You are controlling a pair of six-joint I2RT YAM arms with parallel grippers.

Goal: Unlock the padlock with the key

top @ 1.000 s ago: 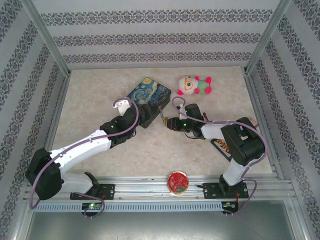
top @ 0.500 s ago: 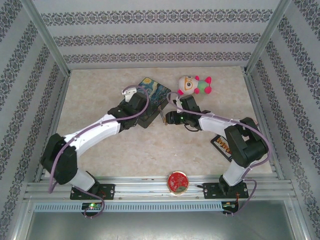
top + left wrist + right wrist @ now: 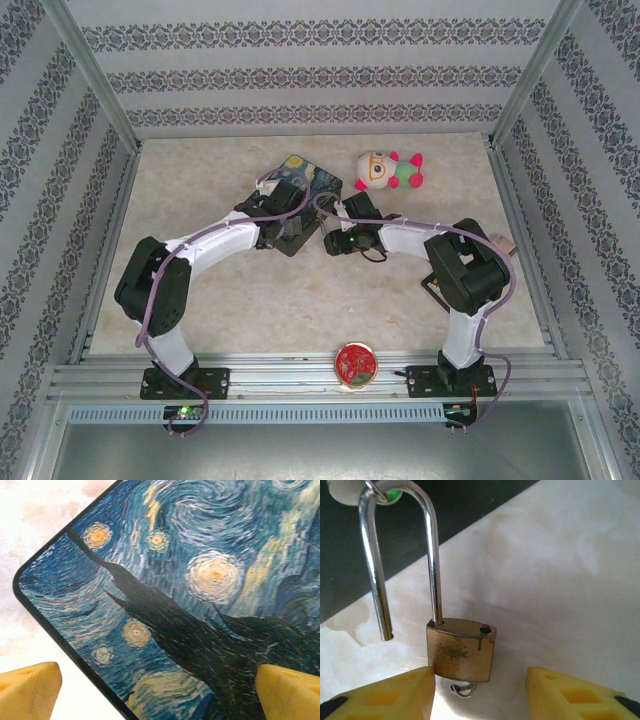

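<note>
The brass padlock (image 3: 461, 650) lies on the marble table beside the painted tin. Its silvery shackle (image 3: 432, 555) is raised, with its free end out of the body and the empty hole showing. The shackle's top hooks through a fitting on the tin's dark side. A small metal ring (image 3: 462, 689) pokes out under the padlock's bottom, and the key's blade is hidden. My right gripper (image 3: 479, 692) is open around the padlock body, its left finger (image 3: 415, 690) against it. My left gripper (image 3: 160, 695) is open just above the starry-night tin (image 3: 200, 605). From above, both grippers (image 3: 285, 222) (image 3: 335, 240) meet at the tin (image 3: 305, 180).
A plush doll (image 3: 388, 170) lies behind the right arm near the tin. A round red disc (image 3: 356, 363) sits at the near edge between the arm bases. A dark flat object (image 3: 440, 288) lies under the right arm. Patterned walls enclose the table.
Both arms have reached farther out. The left gripper slid onto the tin's near corner, and the right gripper moved left and back toward the tin's side.
</note>
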